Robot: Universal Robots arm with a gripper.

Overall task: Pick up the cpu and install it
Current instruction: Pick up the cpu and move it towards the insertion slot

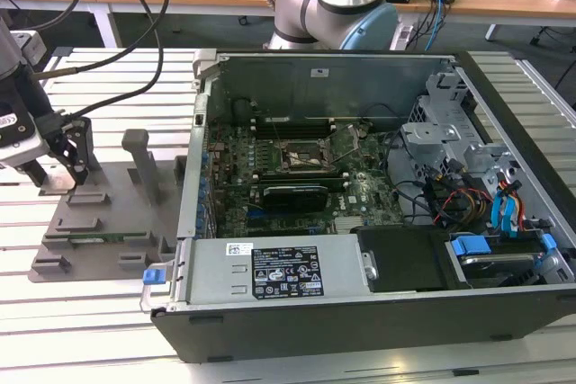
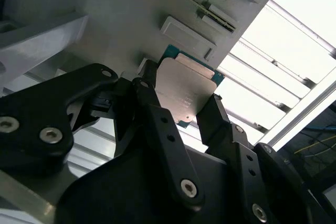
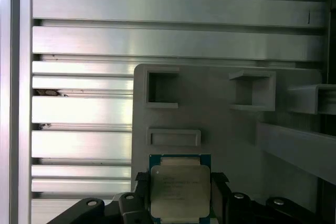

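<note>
There is one cpu (image 3: 180, 191), one tool (image 1: 58, 173) and one grey fixture plate (image 3: 231, 140). In the first wrist view the plate shows at least two square pockets (image 3: 163, 87) and one low rectangular block (image 3: 174, 137). In the exterior view it shows one tall upright post (image 1: 137, 146). The same view has one open computer case (image 1: 360, 321), with one motherboard (image 1: 360, 195) and one labelled power supply (image 1: 279, 272). One slatted metal counter (image 1: 90, 330) carries them.

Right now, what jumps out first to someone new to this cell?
The open computer case, motherboard bared, dominating the middle of the exterior view. At that view's left, the pincer sits low over the grey fixture; in both wrist views it grips the silver-topped cpu by two opposite edges.
</note>
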